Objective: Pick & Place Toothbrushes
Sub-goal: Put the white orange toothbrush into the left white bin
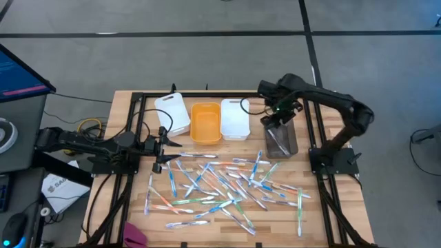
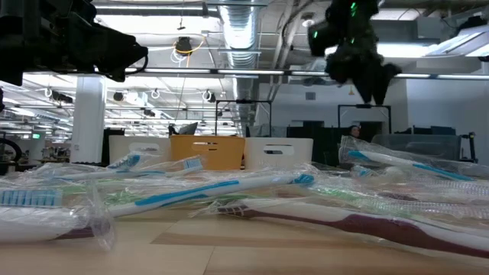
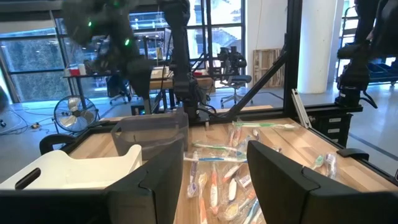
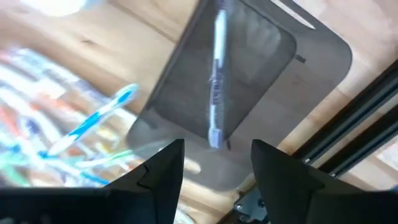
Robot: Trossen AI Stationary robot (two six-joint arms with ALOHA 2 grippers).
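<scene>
Nearest the table's front edge, the toothbrushes [image 1: 227, 182] lie scattered in a loose pile, many in clear wrappers, crossing and overlapping one another; any pick from here risks dragging a neighbour along or pinching wrapper instead of handle. Beyond the pile, the left gripper [image 1: 167, 145] waits at the left side, level with the bins, jaws parted and empty; if it reaches in while the right arm works, the two could crowd the same patch. Farther back at right, the right gripper [image 1: 281, 112] hangs over the grey bin [image 1: 281, 141], jaws apart with nothing between them, and in the right wrist view a blue-and-white brush [image 4: 215, 81] shows blurred against the bin [image 4: 249, 68], apparently falling or just landed. Risk: it could strike the rim and tip out onto the wood, or stand propped on end and block the next drop. At the far edge sit a white bin [image 1: 172, 114], an orange bin [image 1: 205, 122] and another white bin [image 1: 235, 118], side by side; a misjudged release could put a brush in the wrong one.
</scene>
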